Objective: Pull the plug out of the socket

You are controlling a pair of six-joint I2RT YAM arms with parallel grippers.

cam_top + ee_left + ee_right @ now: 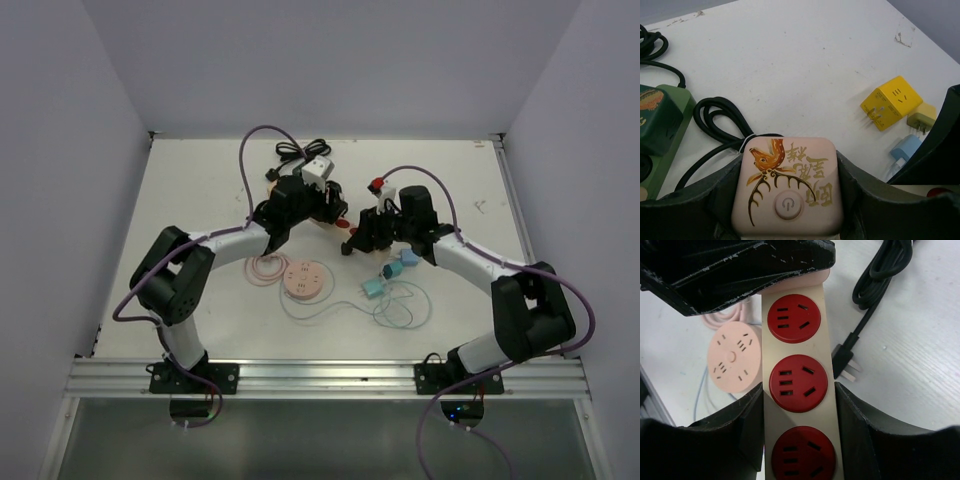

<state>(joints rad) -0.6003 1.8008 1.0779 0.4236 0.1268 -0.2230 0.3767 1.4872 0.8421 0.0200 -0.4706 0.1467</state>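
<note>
The plug is a pink cube with a deer drawing and a round power button. My left gripper is shut on it, one finger on each side. The socket is a cream strip with red round outlets. My right gripper is shut across its width. In the right wrist view the pink plug sits on the strip's far end, under the left gripper's black fingers, which hide the joint. From above, both grippers meet at the middle of the table.
A round pink socket with a coiled cord lies near the middle. Teal adapters lie right of it. A yellow cube adapter, small plugs, a green strip and a black cable lie around.
</note>
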